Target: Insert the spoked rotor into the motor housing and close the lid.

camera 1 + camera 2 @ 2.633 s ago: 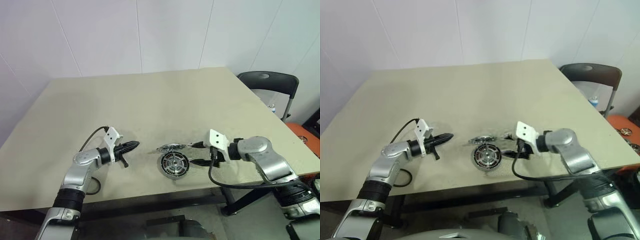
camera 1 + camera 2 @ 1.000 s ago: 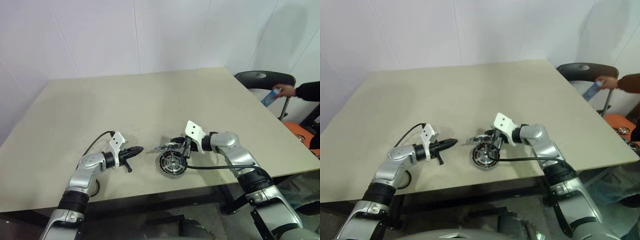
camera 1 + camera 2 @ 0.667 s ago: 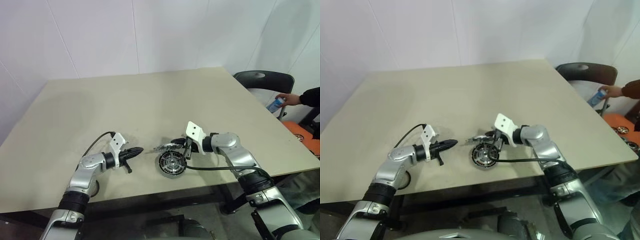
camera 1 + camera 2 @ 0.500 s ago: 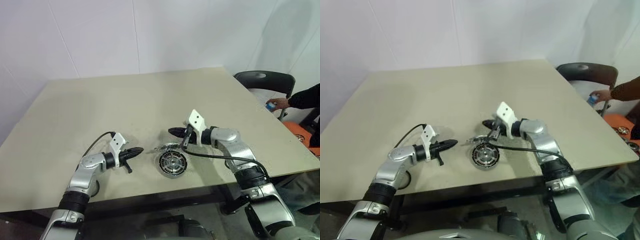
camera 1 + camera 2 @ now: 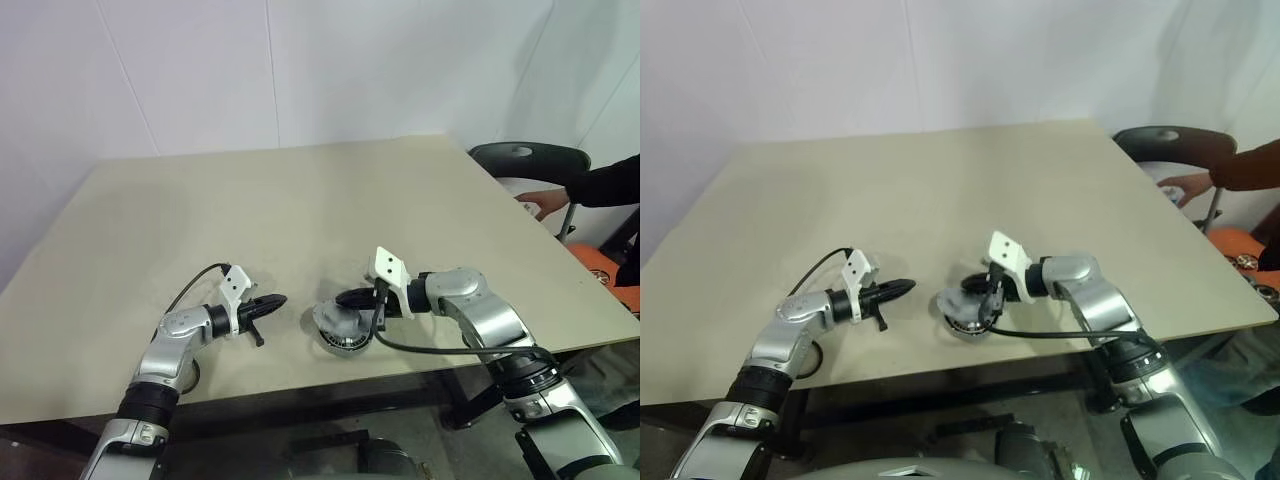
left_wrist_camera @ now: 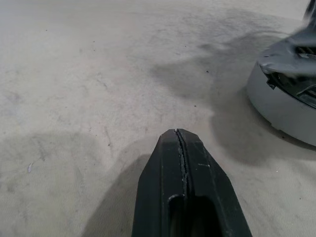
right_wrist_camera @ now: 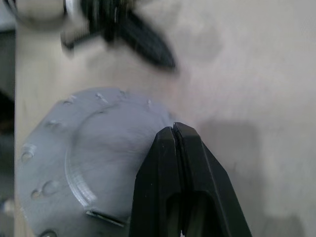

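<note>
1. Since half a second ago: the right gripper has moved to the top of the motor housing. A grey lid now lies tilted over the housing, hiding part of the spoked face that was open before. The thin disc that lay just behind the housing is gone from that spot.
2. Left gripper: same place as before, fingers pressed together, nothing held, well left of the housing.
3. Housing: short round metal ring near the table's front edge, between the two grippers; pale grey wall shows in the left wrist view.
4. Lid: flat grey disc with a raised centre circle and small rim dimples.
5. Right gripper: fingers pressed together, tip resting at the lid's edge; most likely pinching it.
6. Spoked rotor: cannot tell where it is under the lid.
</note>
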Controlling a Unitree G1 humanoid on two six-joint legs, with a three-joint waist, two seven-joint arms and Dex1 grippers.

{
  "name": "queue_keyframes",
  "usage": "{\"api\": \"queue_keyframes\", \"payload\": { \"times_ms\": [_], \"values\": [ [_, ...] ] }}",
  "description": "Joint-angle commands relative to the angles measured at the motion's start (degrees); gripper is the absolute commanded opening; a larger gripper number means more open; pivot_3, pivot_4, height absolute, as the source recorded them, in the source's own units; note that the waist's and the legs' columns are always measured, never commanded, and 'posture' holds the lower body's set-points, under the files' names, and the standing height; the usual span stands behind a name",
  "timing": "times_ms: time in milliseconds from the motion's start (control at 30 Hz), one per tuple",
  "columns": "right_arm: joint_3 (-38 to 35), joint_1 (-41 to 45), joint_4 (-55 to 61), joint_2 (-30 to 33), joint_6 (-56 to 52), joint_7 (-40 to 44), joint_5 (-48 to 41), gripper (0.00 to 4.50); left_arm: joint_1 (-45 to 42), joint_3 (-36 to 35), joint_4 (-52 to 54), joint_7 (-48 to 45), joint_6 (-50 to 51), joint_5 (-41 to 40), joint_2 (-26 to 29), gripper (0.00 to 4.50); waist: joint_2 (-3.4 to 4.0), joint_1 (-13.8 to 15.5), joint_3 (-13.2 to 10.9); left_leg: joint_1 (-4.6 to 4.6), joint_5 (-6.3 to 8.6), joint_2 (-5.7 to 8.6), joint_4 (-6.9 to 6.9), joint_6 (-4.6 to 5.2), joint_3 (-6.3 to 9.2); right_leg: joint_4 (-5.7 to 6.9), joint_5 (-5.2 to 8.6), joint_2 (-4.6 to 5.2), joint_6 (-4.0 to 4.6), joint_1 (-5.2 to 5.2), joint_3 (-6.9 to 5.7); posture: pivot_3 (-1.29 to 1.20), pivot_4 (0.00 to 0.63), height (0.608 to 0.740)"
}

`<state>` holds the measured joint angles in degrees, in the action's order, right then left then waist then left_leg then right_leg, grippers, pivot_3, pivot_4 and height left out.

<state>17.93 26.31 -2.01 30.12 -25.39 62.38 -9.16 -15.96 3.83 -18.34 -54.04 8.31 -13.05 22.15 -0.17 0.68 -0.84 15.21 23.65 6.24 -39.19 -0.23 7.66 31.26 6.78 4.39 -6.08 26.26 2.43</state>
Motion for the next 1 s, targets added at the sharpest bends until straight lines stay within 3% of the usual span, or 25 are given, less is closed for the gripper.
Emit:
{"api": "queue_keyframes", "payload": {
  "times_ms": [33,200,400,500,567,867,1000],
  "values": [
    [0.3,0.6,1.6,0.4,1.0,0.2,0.5,0.03,-1.0,-0.3,1.4,-0.1,-0.4,-0.4,0.2,0.00,0.00,0.0,0.0,0.00,0.00,0.00,0.00,0.00,-0.01,0.00,0.00,0.00,0.00,0.01,0.00,0.00,0.000,0.740],
    [0.8,0.0,1.6,1.7,0.1,1.5,0.7,0.03,-1.2,-0.7,1.0,0.1,-0.7,-0.4,0.4,0.00,-0.01,0.0,0.0,-0.01,0.00,0.00,0.00,0.00,0.00,0.00,0.00,0.00,0.00,-0.02,0.00,0.00,0.000,0.740],
    [-3.0,-0.1,4.8,-0.2,-4.0,1.6,-5.2,0.03,-1.7,-1.3,1.3,0.2,-0.8,-0.8,0.7,0.00,-0.02,0.1,0.0,0.01,0.00,0.00,0.00,0.00,0.01,-0.02,0.00,0.00,0.00,-0.01,0.00,0.00,0.000,0.740],
    [-3.1,-0.4,6.5,-0.2,-5.1,0.8,-5.7,0.58,-2.0,-1.9,2.4,-0.3,-0.5,-1.6,1.1,0.00,-0.02,0.0,0.0,0.00,0.00,-0.01,0.00,0.00,0.01,0.00,0.00,0.00,0.00,0.00,0.00,0.00,0.000,0.740],
    [-2.2,-0.8,6.8,0.6,-4.8,0.5,-4.8,1.20,-2.1,-2.0,2.6,-0.4,-0.5,-1.6,1.4,0.00,-0.01,0.0,0.0,0.00,0.00,-0.02,0.00,0.00,0.01,0.00,0.00,0.00,0.00,0.00,0.00,0.00,0.000,0.740],
    [0.6,-1.8,6.1,2.5,-3.0,-0.3,-1.0,4.36,-2.0,-2.2,2.5,-0.3,-0.7,-1.8,1.9,0.00,-0.02,0.0,0.0,0.02,0.00,-0.01,0.00,0.00,0.01,-0.02,0.00,0.00,0.00,0.00,-0.01,0.00,0.000,0.740],
    [1.4,-2.1,6.1,2.8,-3.5,0.2,-0.5,4.48,-1.8,-2.3,2.5,0.1,-0.6,-1.7,2.0,0.00,-0.02,0.0,0.0,-0.02,0.00,-0.02,0.00,0.00,0.01,-0.01,0.00,0.00,0.00,-0.05,-0.01,0.00,0.000,0.740]
  ]
}}
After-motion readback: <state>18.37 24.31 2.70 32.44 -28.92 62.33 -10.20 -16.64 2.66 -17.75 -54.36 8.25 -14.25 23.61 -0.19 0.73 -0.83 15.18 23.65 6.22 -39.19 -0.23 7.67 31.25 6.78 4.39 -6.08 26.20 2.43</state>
